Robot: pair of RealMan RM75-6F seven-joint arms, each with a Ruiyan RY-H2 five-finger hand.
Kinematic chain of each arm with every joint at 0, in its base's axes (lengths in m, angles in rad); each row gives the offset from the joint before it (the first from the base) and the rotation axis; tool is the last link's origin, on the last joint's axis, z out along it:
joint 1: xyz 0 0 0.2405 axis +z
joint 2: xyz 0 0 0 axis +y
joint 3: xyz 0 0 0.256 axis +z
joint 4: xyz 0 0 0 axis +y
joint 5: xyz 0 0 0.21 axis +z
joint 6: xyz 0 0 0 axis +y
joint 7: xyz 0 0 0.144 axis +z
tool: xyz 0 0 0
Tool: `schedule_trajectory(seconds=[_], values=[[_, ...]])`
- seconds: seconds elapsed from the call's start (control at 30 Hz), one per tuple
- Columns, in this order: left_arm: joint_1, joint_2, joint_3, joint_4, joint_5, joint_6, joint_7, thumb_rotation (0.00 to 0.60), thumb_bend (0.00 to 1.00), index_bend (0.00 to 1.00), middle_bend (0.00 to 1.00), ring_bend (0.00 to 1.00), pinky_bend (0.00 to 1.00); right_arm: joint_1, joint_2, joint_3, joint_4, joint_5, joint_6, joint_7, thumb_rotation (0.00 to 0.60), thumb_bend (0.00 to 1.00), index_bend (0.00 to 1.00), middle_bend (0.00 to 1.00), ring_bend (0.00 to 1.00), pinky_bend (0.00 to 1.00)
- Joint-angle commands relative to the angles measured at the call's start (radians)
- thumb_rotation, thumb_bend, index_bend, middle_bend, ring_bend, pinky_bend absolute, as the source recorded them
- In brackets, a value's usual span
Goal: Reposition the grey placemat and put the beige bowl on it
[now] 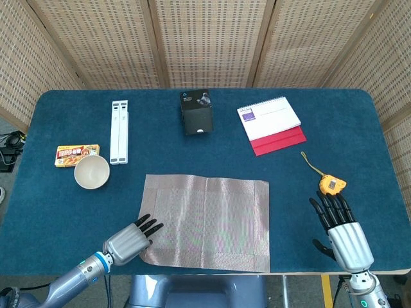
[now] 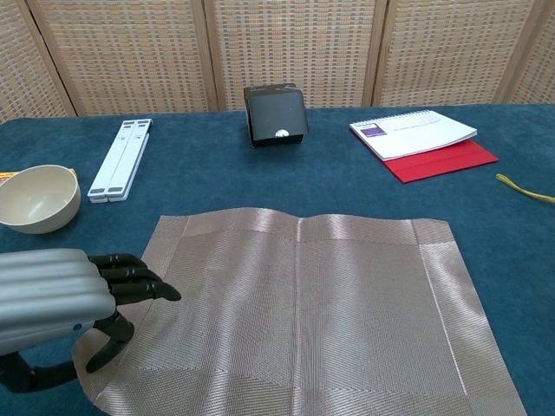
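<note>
The grey placemat [image 1: 207,221] [image 2: 295,316] lies flat near the table's front edge, its front just short of it. My left hand [image 1: 127,239] [image 2: 61,303] pinches the mat's front left corner between thumb and fingers. The beige bowl [image 1: 92,172] [image 2: 36,198] stands upright and empty to the far left, apart from the mat. My right hand [image 1: 340,231] rests at the front right with its fingers spread, holding nothing; the chest view does not show it.
A white folded stand [image 1: 119,131] and an orange packet [image 1: 76,154] lie near the bowl. A black box [image 1: 196,112] and a notebook on a red folder [image 1: 273,125] sit at the back. A yellow tape measure [image 1: 330,185] lies ahead of my right hand.
</note>
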Motion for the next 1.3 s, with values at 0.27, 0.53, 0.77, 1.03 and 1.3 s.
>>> schedule_trajectory(seconds=[0.27,0.53,0.77,1.03,1.3], values=[[-0.012,0.011,0.017,-0.041,-0.033,-0.057,0.038,0.600,0.59,0.75,0.00,0.00,0.00,-0.001,0.000,0.002,0.001,-0.001,0.003,0.000,0.600,0.00,0.04,0.00,0.00,0.00],[-0.030,0.040,0.009,-0.054,-0.041,-0.104,-0.017,0.600,0.01,0.05,0.00,0.00,0.00,-0.001,-0.003,0.002,0.005,-0.003,0.000,-0.003,0.600,0.00,0.04,0.00,0.00,0.00],[-0.015,0.112,-0.041,-0.069,0.031,-0.034,-0.137,0.600,0.00,0.00,0.00,0.00,0.00,-0.001,-0.005,0.000,0.004,-0.004,-0.003,-0.006,0.600,0.00,0.04,0.00,0.00,0.00],[0.072,0.131,-0.187,0.063,-0.031,0.195,-0.262,0.600,0.00,0.00,0.00,0.00,0.00,-0.001,-0.004,-0.001,0.003,-0.007,-0.004,-0.004,0.600,0.00,0.04,0.00,0.00,0.00],[0.119,0.087,-0.257,0.290,-0.217,0.176,-0.389,0.600,0.00,0.00,0.00,0.00,0.00,0.001,-0.008,-0.005,0.005,-0.009,-0.014,-0.007,0.600,0.00,0.04,0.00,0.00,0.00]])
